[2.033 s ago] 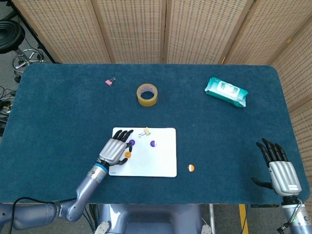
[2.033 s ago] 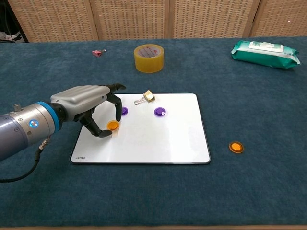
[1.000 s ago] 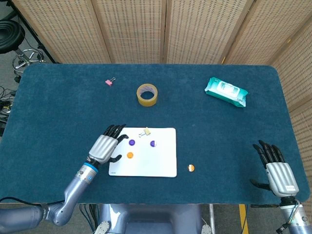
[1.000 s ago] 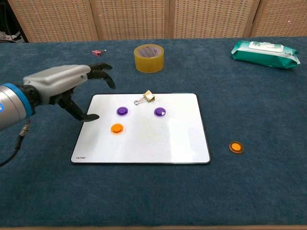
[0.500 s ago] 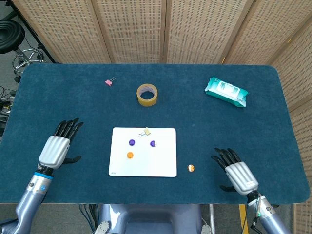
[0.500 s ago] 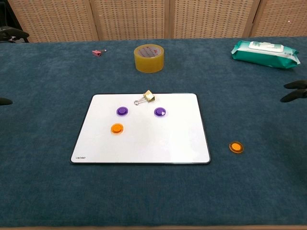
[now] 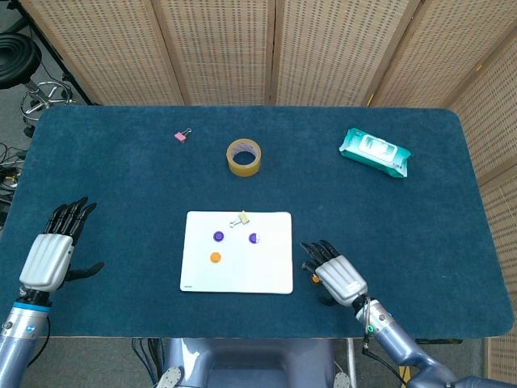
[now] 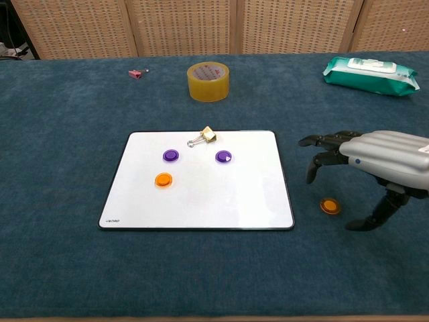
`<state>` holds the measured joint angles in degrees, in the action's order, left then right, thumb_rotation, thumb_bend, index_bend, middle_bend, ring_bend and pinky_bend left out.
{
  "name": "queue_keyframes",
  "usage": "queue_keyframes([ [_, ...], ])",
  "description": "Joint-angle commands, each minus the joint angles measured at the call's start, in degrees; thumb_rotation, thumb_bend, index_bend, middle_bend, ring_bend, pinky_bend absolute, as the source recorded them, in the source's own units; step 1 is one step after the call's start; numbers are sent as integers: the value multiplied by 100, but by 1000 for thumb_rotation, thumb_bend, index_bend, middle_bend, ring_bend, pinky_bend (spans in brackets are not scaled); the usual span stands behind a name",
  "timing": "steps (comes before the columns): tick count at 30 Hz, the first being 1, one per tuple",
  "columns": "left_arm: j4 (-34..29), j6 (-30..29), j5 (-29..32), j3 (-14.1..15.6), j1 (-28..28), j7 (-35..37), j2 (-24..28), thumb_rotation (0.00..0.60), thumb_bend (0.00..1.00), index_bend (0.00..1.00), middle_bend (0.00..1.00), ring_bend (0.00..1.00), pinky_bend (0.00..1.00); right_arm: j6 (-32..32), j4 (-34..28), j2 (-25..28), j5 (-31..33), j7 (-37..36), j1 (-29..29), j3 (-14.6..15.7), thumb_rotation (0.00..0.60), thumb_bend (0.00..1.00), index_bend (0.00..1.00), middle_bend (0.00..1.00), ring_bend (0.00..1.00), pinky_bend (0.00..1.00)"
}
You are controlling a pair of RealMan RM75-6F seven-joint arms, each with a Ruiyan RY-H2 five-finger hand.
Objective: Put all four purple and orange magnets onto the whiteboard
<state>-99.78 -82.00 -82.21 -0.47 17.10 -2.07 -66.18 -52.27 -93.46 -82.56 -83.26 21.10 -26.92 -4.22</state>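
We find the left hand (image 7: 48,257) at the far left edge of the counter (image 7: 121,162), well apart from the whiteboard (image 7: 266,275), its fingers (image 7: 69,217) spread and holding nothing; the chest view does not show it. A pink binder clip (image 7: 182,136) lies toward the back left of the counter.

The whiteboard lies flat near the front centre. On it we note three magnets: a purple magnet (image 8: 171,155) at upper left, an orange magnet (image 8: 163,180) just below it, and a second purple magnet (image 8: 224,157) nearer the middle. A gold binder clip (image 8: 204,137) rests on the board's rear edge. Behind the board stands a roll of yellow tape (image 8: 208,81).

The fourth magnet, also orange (image 8: 329,206), lies on the counter cloth just right of the whiteboard, not on it. The right hand (image 8: 385,161) hovers directly over this magnet, fingers (image 8: 322,141) apart and arched downward, thumb lowered toward the cloth on the right; we see no contact with the magnet. A teal packet of wipes (image 7: 374,151) sits at the back right.
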Motion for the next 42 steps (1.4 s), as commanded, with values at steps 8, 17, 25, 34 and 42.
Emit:
queue_keyframes([
  [8, 6, 196, -45, -73, -16, 66, 41, 600, 84, 67, 0, 0, 0, 149, 234, -257, 612, 458, -264, -79, 600, 387, 297, 0, 0, 0],
  [17, 13, 293, -124, -98, -36, 85, 101, 600, 63, 68, 0, 0, 0, -72, 176, -139, 657, 426, -201, 93, 600, 388, 295, 0, 0, 0],
  [25, 23, 347, -176, -125, -52, 56, 90, 600, 53, 68, 0, 0, 0, -182, 355, -144, 500, 39, -120, 305, 600, 387, 302, 0, 0, 0],
  [34, 34, 408, -176, -158, -68, 12, 65, 600, 53, 69, 0, 0, 0, -288, 631, -309, 461, -125, -109, 348, 600, 388, 305, 0, 0, 0],
  [42, 48, 418, -170, -189, -88, -36, 40, 600, 45, 75, 0, 0, 0, -346, 744, -373, 410, -248, -99, 394, 600, 387, 325, 0, 0, 0],
])
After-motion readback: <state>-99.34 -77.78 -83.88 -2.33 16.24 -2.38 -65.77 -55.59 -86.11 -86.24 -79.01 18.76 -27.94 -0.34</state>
